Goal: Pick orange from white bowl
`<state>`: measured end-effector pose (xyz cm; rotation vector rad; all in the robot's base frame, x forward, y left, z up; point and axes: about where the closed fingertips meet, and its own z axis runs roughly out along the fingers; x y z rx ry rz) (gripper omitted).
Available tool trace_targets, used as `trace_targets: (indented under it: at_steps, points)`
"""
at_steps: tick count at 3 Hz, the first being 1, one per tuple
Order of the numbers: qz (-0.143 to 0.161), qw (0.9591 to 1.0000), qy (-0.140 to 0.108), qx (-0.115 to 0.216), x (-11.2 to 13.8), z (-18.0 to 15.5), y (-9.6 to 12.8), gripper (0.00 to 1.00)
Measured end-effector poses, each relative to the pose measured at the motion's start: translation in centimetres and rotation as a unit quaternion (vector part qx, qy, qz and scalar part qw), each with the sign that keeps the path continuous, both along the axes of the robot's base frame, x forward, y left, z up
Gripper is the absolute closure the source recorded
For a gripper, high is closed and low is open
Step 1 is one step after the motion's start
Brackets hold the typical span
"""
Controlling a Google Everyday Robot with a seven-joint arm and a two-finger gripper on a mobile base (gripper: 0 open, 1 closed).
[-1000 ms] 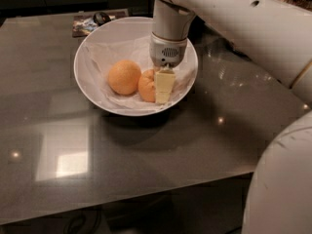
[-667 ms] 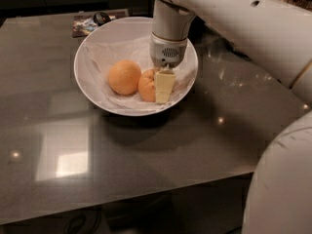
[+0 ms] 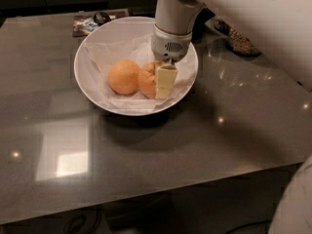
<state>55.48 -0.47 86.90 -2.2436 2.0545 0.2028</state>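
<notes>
**Gripper down in the bowl, hard against the orange's right side**

The orange sits right of centre in the white bowl, touching the paler orange on its left. The gripper stands just right of it; we cannot tell whether it has closed. Compared with a second ago, we see the gripper slightly higher.
</notes>
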Motion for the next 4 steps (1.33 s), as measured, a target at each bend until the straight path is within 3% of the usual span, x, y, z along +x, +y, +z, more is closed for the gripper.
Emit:
trace_targets:
  at_steps: [2,3,4]
  points:
    - [0.002,0.9998,-0.021,0.007,-0.4,1.8,0.3,1.0]
    - [0.022,0.9985,-0.045,0.022,-2.5,3.9,0.5,1.0]
    - [0.049,0.9951,-0.072,0.046,-6.1,6.5,0.3,1.0]
